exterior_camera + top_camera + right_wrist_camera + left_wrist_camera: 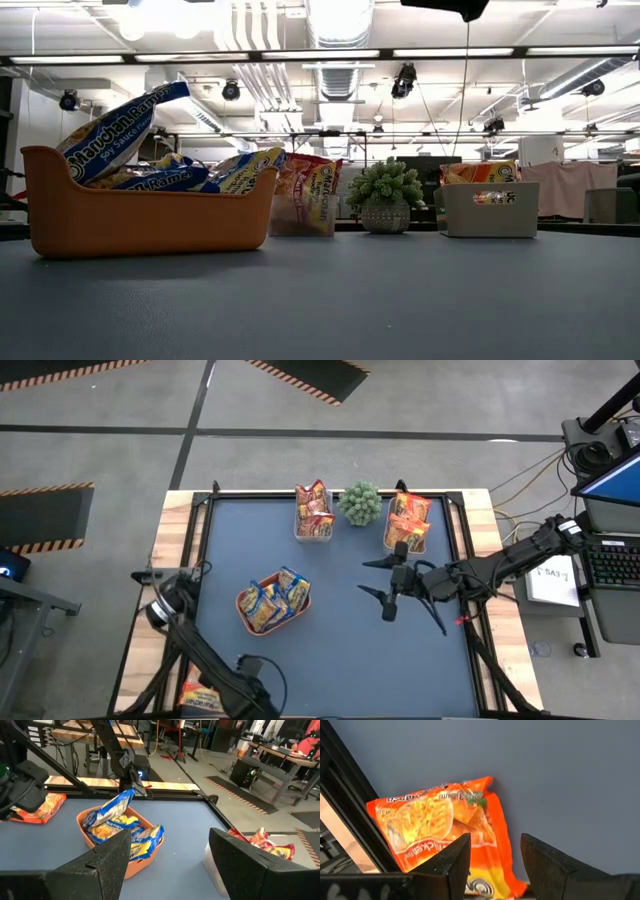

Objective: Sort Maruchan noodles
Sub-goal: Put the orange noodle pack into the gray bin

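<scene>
An orange noodle packet (440,825) lies flat on the blue table at its near left corner (198,698), beside the black frame rail. My left gripper (492,865) hangs open just above it, pointing steeply down, one finger over the packet's near end and one over bare table. An orange tray (272,603) holds several yellow-and-blue packets (120,825). A clear tub (314,512) holds red packets, and another tub (407,520) holds orange ones. My right gripper (385,582) waits open, raised over the table's middle right, with nothing between its fingers (170,865).
A small potted plant (360,503) stands between the two tubs at the far edge. The black frame rail (350,815) runs close beside the orange packet. Bare blue table (340,660) lies between the tray and the near edge.
</scene>
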### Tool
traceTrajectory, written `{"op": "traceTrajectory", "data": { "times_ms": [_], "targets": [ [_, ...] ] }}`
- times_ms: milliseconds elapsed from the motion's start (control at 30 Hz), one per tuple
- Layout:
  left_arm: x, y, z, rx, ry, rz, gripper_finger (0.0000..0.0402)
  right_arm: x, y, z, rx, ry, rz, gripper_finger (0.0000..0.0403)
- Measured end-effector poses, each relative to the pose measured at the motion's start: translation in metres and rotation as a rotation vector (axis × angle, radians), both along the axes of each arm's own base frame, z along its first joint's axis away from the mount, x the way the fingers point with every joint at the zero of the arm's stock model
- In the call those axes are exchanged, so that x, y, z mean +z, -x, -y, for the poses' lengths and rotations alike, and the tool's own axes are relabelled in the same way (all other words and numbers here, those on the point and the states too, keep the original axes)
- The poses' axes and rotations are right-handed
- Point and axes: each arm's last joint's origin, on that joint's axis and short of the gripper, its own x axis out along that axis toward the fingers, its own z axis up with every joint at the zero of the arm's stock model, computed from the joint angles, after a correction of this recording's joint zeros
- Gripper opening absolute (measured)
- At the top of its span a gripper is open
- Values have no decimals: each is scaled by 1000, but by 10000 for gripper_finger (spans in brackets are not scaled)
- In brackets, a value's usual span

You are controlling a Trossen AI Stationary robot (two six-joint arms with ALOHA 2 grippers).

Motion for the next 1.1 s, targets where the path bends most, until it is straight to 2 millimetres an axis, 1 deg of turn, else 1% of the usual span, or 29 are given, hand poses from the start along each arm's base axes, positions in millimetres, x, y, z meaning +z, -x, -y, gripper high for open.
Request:
{"op": "traceTrajectory", "data": {
  "times_ms": [167,367,600,700,833,1100],
  "targets": [
    [-14,0,1,-4,-49,-34,157,1,0,0,3,14,6,256],
    [-23,1,-2,-16,-123,-65,157,1,0,0,6,25,4,256],
    [-32,3,-1,-30,-151,-98,156,1,0,0,6,29,2,256],
    [-33,3,-1,-32,-154,-101,149,1,0,0,6,29,2,256],
    [-33,4,0,-36,-154,-100,119,1,0,0,6,28,2,256],
    [-35,5,3,-43,-142,-89,24,1,0,0,6,28,2,256]
  ]
}}
